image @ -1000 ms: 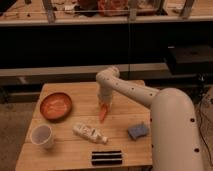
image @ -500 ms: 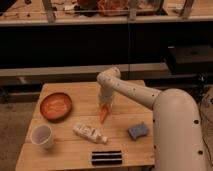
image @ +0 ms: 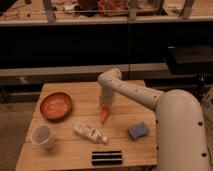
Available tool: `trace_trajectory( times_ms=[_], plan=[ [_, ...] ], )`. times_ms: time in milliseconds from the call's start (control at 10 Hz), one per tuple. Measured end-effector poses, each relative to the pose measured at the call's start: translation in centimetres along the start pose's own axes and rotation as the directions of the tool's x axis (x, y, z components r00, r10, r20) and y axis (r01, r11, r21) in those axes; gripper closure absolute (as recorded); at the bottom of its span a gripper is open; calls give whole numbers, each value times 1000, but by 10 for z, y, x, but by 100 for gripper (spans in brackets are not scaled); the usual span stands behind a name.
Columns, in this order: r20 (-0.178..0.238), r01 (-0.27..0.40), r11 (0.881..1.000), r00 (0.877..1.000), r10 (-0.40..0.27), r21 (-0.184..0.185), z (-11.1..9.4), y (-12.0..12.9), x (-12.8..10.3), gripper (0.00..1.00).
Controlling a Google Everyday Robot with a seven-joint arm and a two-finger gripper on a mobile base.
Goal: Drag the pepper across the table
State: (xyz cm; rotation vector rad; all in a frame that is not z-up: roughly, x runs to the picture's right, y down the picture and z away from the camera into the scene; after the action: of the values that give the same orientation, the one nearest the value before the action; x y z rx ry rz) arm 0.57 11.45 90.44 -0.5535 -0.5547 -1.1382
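Note:
The pepper [image: 104, 114] is a small orange-red tapered thing hanging from my gripper near the middle of the light wooden table [image: 75, 150], its tip pointing toward the front. My gripper [image: 105, 104] reaches down from the white arm and sits right on the pepper's upper end, holding it. The gripper's lower part hides the top of the pepper.
A round orange-red plate [image: 55, 106] sits at the left. A white cup [image: 42, 136] stands at the front left. A white bottle [image: 90, 133] lies in front of the pepper. A blue sponge [image: 138, 131] lies right. A black bar [image: 106, 158] lies at the front edge.

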Motion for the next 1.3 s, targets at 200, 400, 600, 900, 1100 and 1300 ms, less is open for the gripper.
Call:
trace_trajectory(
  times_ms=[200, 400, 600, 900, 1100, 1300],
  plan=[
    [1, -8, 1000, 1000, 8, 4, 0, 6, 0, 100],
    [3, -9, 1000, 1000, 9, 7, -1, 7, -1, 100],
    [5, -21, 1000, 1000, 21, 11, -2, 18, 2, 100],
    [8, -30, 999, 1000, 29, 15, -1, 23, 2, 100],
    [9, -39, 999, 999, 39, 19, -2, 30, 3, 100],
    [9, -51, 998, 999, 51, 23, -4, 45, 8, 100]
  ],
)
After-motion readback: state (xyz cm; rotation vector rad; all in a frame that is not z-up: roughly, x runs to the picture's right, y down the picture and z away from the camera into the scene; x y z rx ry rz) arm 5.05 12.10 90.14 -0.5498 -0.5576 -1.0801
